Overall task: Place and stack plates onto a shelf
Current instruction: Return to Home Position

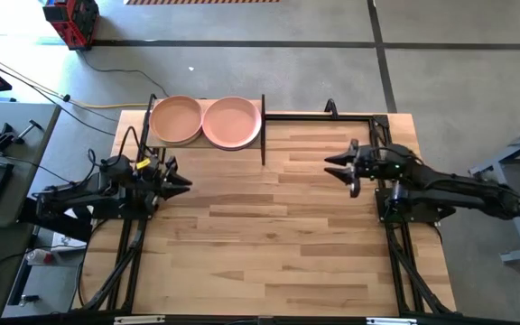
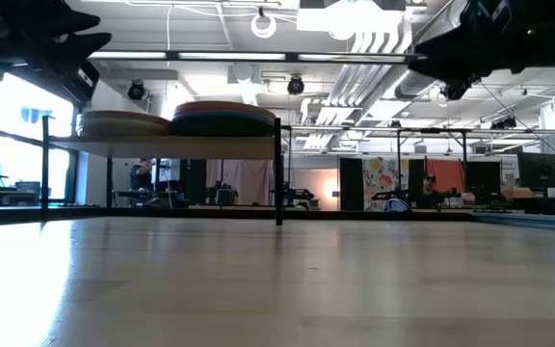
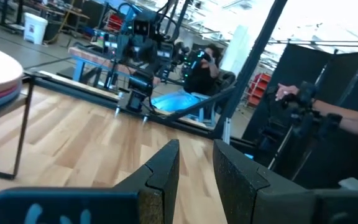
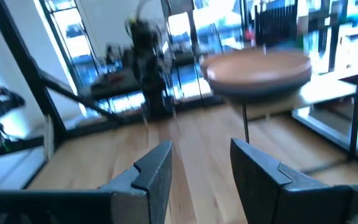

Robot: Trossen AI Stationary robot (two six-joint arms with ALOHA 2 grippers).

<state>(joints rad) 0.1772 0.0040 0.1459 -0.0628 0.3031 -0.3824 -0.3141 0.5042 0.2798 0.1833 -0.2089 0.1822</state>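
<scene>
L gripper (image 1: 184, 183), R gripper (image 1: 334, 168) over table (image 1: 269, 244), fingers parted, empty; 2 plate stacks (image 1: 176, 119) on shelf (image 2: 162, 146).

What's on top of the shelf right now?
A peach-orange plate and a pink plate side by side, each topping a stack; the plates beneath are mostly covered.
</scene>
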